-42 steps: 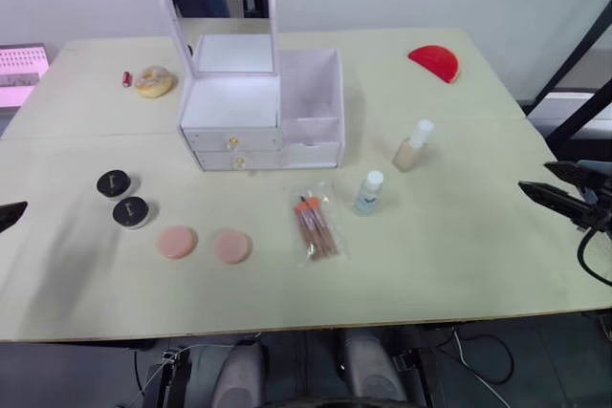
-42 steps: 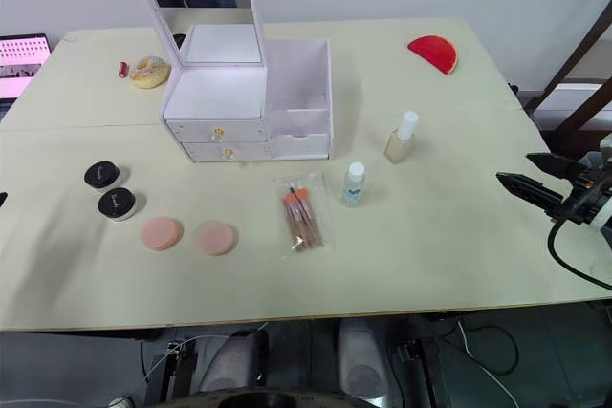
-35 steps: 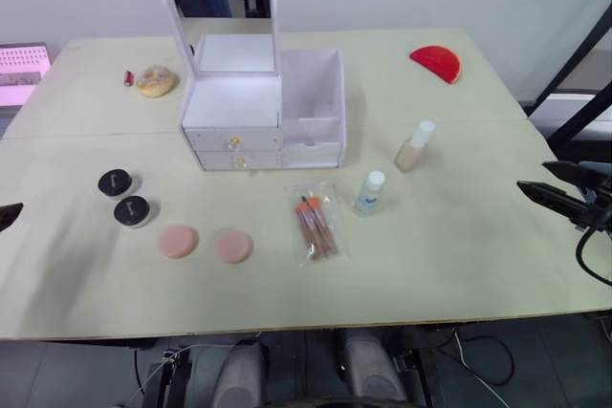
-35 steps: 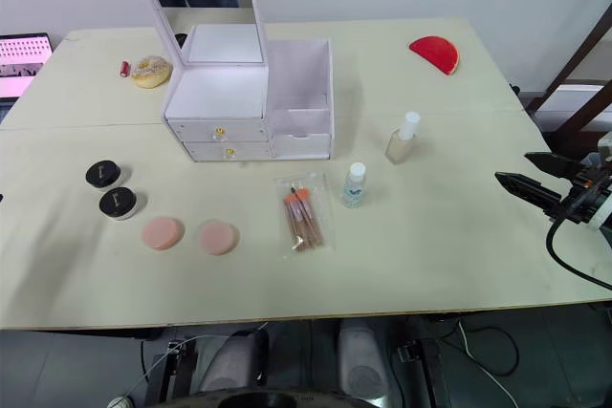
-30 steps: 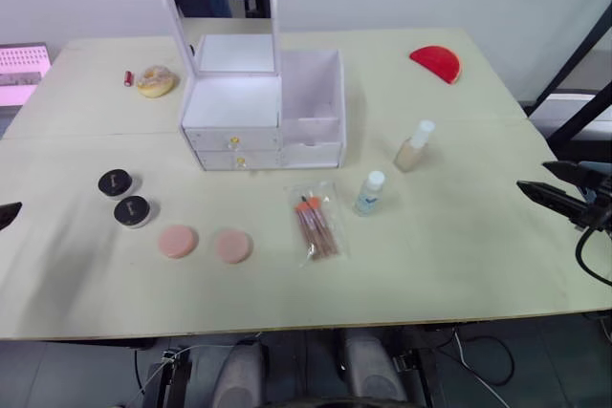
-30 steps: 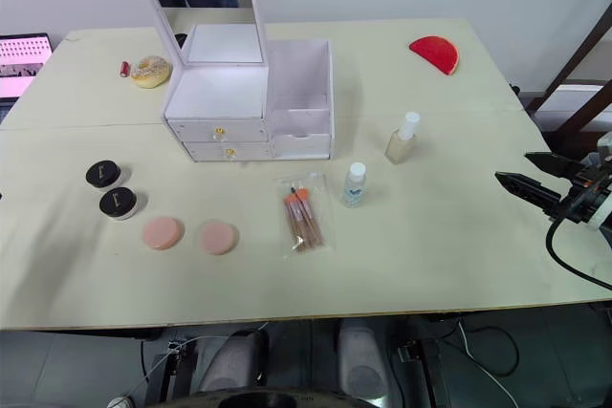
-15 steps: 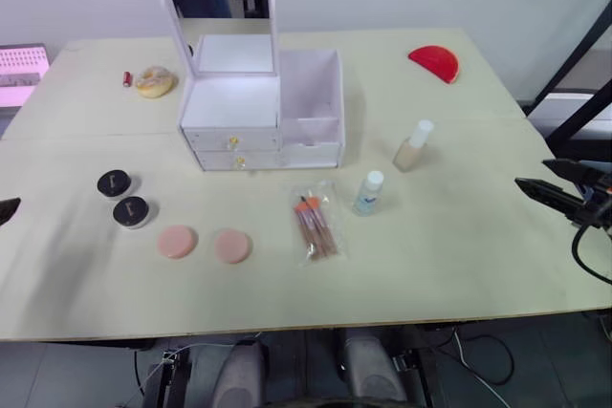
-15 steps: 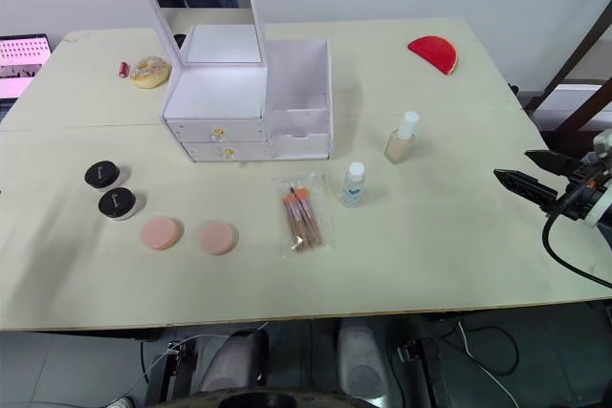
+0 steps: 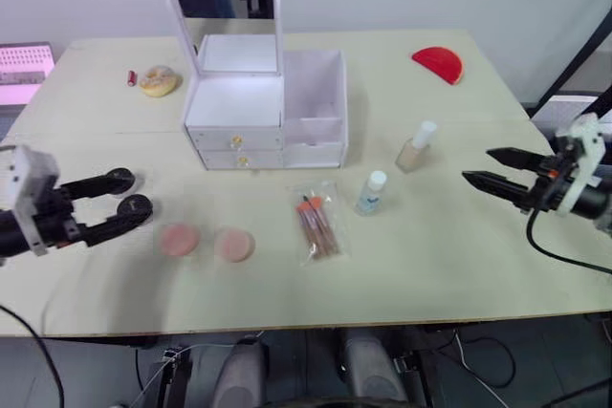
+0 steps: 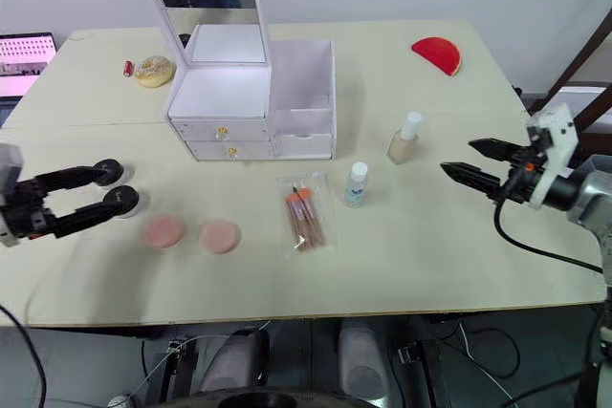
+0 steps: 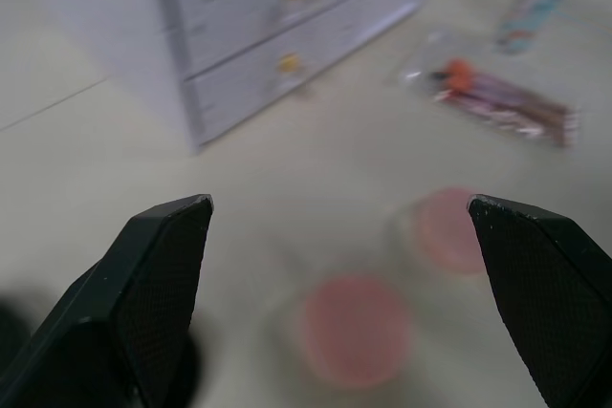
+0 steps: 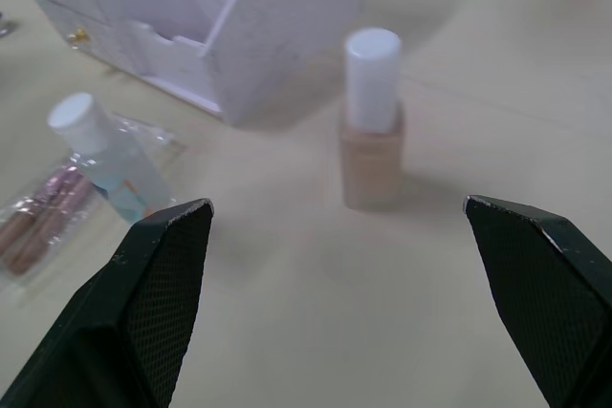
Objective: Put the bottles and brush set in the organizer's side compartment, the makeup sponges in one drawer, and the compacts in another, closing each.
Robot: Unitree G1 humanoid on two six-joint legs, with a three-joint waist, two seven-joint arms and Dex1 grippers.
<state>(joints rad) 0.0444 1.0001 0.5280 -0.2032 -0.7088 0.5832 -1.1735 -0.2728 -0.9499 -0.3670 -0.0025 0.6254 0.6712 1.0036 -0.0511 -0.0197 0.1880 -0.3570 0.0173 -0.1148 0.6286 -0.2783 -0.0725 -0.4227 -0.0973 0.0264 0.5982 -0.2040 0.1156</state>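
Reaching in from both tabletop edges, your two-finger left gripper (image 9: 122, 205) and right gripper (image 9: 483, 168) now hang spread and empty; nothing's stowed in the white organizer (image 9: 263, 107) yet.

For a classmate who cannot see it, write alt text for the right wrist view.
The right end effector is open, its two black fingers spread wide, facing a beige bottle with a white cap that stands upright on the table. Beyond it are the white organizer, a small clear bottle and the bagged brush set.
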